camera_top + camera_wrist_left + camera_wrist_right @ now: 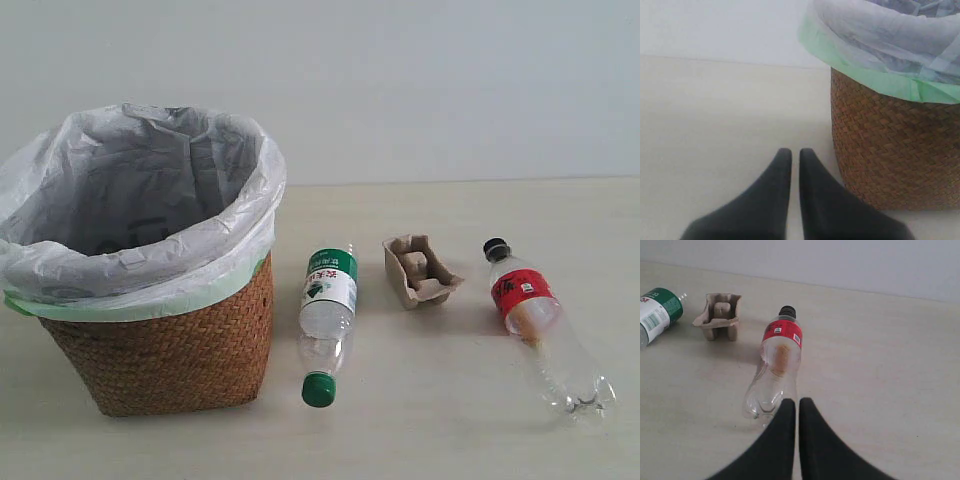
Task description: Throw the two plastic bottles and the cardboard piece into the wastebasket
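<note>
While our left gripper (795, 152) and right gripper (796, 402) sit narrow and empty, we leave the red-label bottle (777, 365) lying still on the table (450, 420).

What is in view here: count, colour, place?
wastebasket: one, brown wicker with white-grey liner, exterior view's left
green-capped bottle: one, clear with green-white label, lying beside the wastebasket
cardboard piece: one, beige, between the bottles
black-capped bottle: one, clear with red label, lying farthest right
table: one, pale beige, under everything
left gripper: one, black, shut, near the wastebasket
right gripper: one, black, shut, near the black-capped bottle's base
</note>
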